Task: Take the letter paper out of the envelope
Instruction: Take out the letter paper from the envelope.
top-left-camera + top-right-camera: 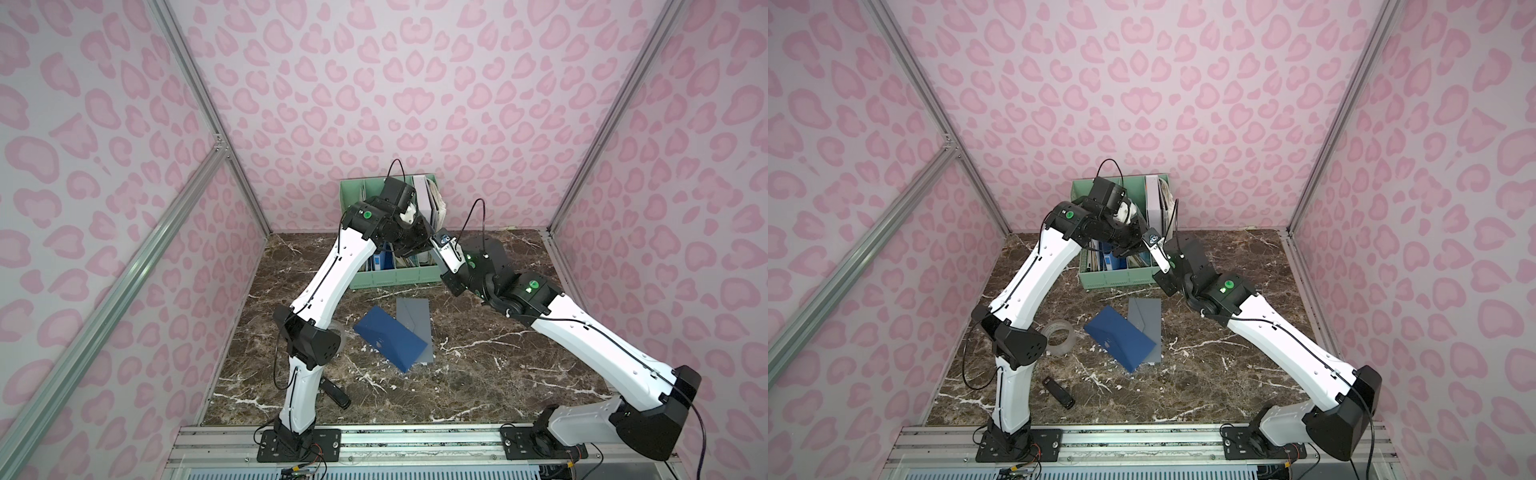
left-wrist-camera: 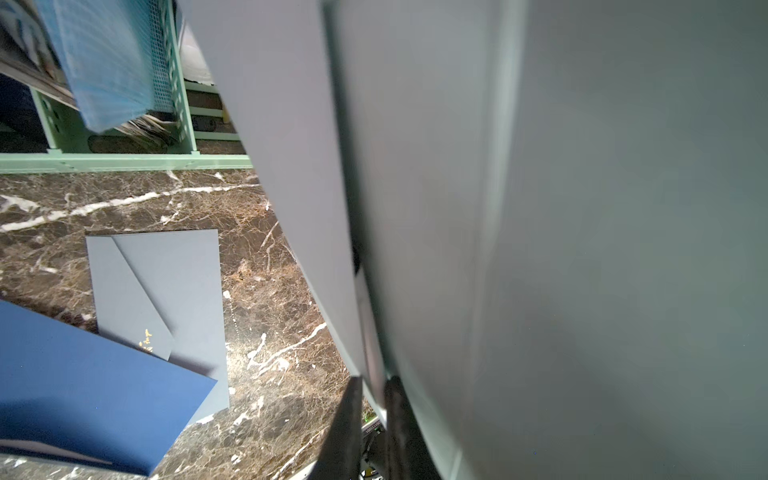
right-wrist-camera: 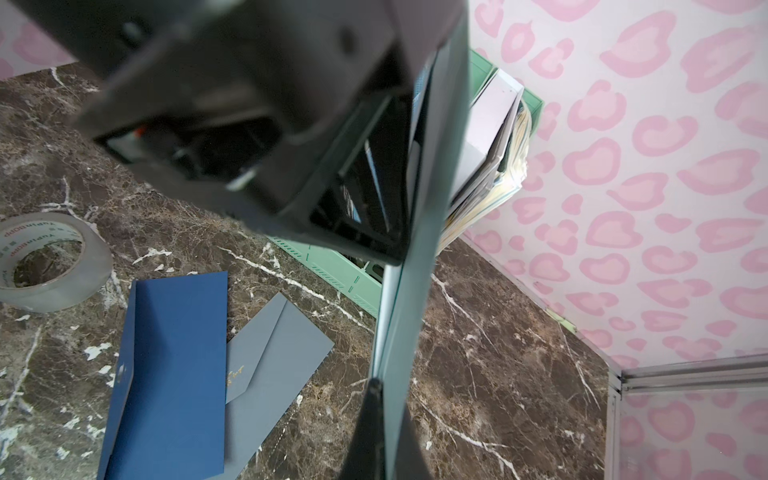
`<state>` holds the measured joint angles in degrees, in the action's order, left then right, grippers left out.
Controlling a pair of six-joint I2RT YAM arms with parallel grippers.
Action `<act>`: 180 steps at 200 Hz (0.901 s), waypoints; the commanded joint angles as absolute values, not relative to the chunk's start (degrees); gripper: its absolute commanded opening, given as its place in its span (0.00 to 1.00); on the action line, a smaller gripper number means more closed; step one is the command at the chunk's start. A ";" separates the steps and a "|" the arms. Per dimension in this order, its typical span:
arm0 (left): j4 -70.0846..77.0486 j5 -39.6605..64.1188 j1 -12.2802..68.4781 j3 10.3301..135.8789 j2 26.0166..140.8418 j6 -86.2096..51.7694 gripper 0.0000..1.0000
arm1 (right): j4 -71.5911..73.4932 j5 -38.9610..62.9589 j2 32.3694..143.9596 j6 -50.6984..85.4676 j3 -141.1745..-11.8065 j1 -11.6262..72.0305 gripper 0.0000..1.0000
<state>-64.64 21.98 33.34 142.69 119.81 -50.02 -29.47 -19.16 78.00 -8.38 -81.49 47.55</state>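
Letter paper (image 2: 270, 166), a smooth pale grey sheet, is held up off the table, one edge pinched between the nearly closed fingers of the left gripper (image 2: 374, 384). Right against it lies the envelope (image 2: 623, 249), a matte grey-green flat. The right wrist view shows this envelope edge-on as a pale grey-green strip, with the right gripper (image 3: 388, 399) clamped tight on it. How far the letter paper sits inside the envelope cannot be told.

Both arms are raised with bent elbows, and their wrists meet over the front corner of the organizer (image 1: 395, 280). This is a mint-green plastic box with slotted walls and upright dividers. Its compartments hold a blue file (image 1: 384, 259) and a white folder (image 1: 424, 199) standing upright, with a sheaf of worn papers (image 3: 511, 174) leaning beside the folder.

In front of the organizer, a navy envelope (image 1: 390, 338) lies flat on the dark marble table (image 1: 498, 353). It overlaps a grey envelope (image 1: 415, 320) with a pointed flap. A clear tape roll (image 1: 1059, 336) sits beside the left arm's elbow. Nearer the left arm's base rests a small black oblong object (image 1: 336, 392), too small to identify.
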 commanded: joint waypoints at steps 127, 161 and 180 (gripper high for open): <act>-66.01 20.87 32.76 142.91 119.71 -50.10 0.00 | -16.31 -37.19 74.78 -13.90 -70.60 56.56 0.00; -65.18 21.18 32.64 142.88 119.22 -50.20 0.00 | -18.49 -32.48 74.88 -10.45 -72.43 52.87 0.00; -64.39 21.52 32.63 142.83 119.09 -50.49 0.00 | -18.96 -30.95 74.88 -9.78 -72.51 51.73 0.00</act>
